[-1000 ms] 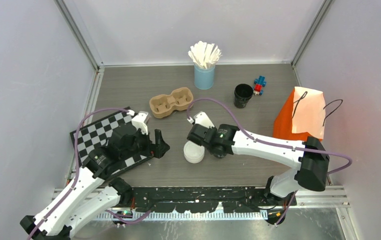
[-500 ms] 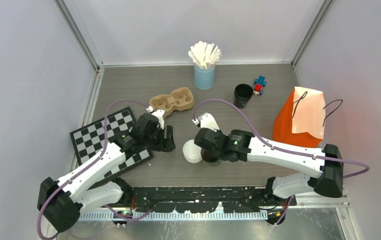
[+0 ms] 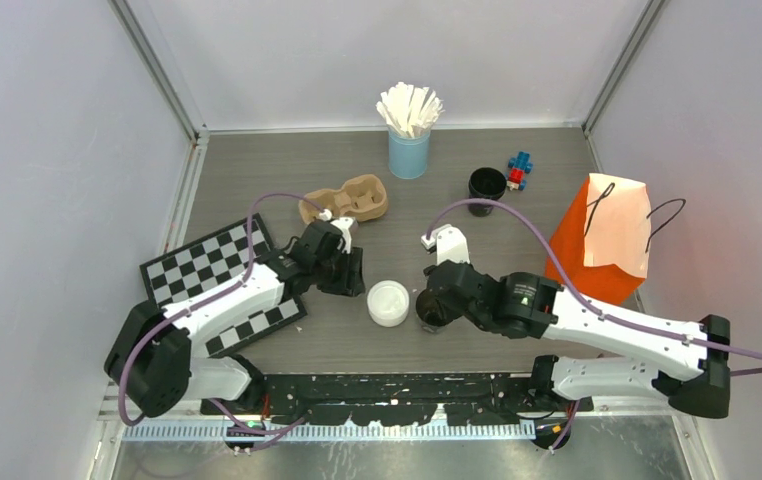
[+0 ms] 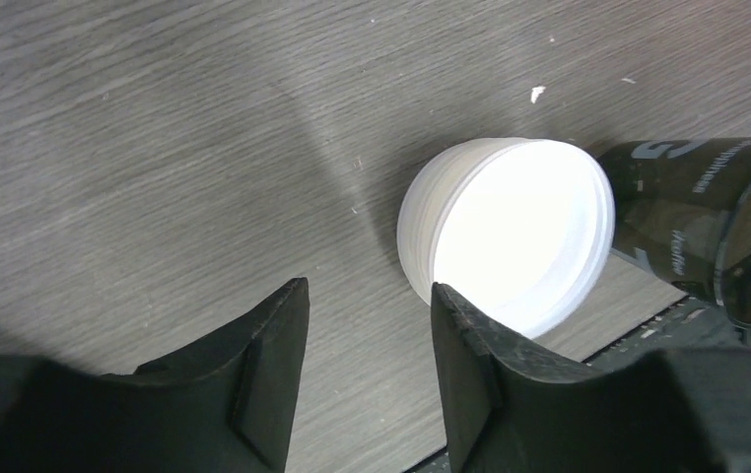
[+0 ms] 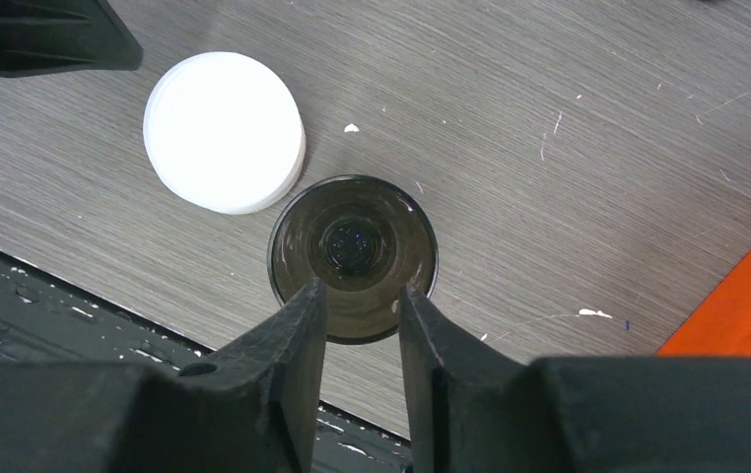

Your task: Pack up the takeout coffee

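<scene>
Top external view: I watch two arms work over a grey wood-grain table (image 3: 557,150), boxed in by pale lilac-grey walls and aluminium corner posts. A black strip runs along the table's near edge.

A small black paper cup with white print (image 5: 354,258) stands upright and lidless near that edge, just beside a short stack of round white plastic lids (image 3: 388,302). The right gripper (image 5: 362,293) hangs directly over this cup. Its jaws are parted a little with nothing clamped between them, and I cannot tell whether the fingertips touch the rim. The left gripper (image 4: 369,291) sits low on the far side of the lids, jaws partway apart, with only bare tabletop between them.

A second lidless black paper cup (image 3: 487,188) stands farther back, near a small blue-and-red toy (image 3: 519,170). At the rear is a light-blue cup of white wooden stirrers (image 3: 409,150), with a brown moulded-pulp two-cup carrier (image 3: 347,200) in front of it and to its left. A black-and-white checkerboard mat (image 3: 197,275) lies under the left arm. An orange paper bag with black cord handles (image 3: 607,235) stands at the right.
</scene>
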Controlling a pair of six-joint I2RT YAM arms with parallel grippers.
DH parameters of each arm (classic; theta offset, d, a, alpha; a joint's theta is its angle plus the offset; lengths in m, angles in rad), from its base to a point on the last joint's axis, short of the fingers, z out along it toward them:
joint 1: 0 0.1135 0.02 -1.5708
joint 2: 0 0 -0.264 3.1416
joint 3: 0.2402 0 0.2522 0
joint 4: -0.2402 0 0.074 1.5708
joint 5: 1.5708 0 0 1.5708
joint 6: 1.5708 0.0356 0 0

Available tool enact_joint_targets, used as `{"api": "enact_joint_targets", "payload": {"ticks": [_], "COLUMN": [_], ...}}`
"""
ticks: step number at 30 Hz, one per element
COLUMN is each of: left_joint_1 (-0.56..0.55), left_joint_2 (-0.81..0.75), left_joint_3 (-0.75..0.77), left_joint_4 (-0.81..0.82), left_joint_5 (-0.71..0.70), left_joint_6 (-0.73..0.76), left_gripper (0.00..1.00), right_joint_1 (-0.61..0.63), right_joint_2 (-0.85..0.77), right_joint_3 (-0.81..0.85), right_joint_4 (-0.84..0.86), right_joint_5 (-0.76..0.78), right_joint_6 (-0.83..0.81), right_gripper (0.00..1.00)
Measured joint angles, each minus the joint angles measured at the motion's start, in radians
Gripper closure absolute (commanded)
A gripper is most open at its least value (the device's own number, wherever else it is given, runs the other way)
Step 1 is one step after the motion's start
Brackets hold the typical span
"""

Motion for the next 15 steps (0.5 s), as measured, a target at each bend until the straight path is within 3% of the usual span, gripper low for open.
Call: {"api": "enact_joint_targets", "payload": {"ticks": [8, 15], "left_joint_1": [-0.055, -0.061], "left_joint_2": [0.051, 0.105], "left_joint_3": [0.006, 0.011], "left_joint_4": [0.04, 0.083], "left_joint_5": [-0.069, -0.07], "left_joint_6": [0.055, 0.098], "left_gripper": [0.54, 0.58], "right_joint_1": [0.0, 0.0], "right_joint_2": [-0.114, -0.163], "right_joint_3": [-0.064, -0.087], "right_joint_4": [0.044, 0.069], "right_joint_5": [0.011, 0.013], "right_joint_6": [0.042, 0.059], "right_gripper": [0.37, 0.35]}}
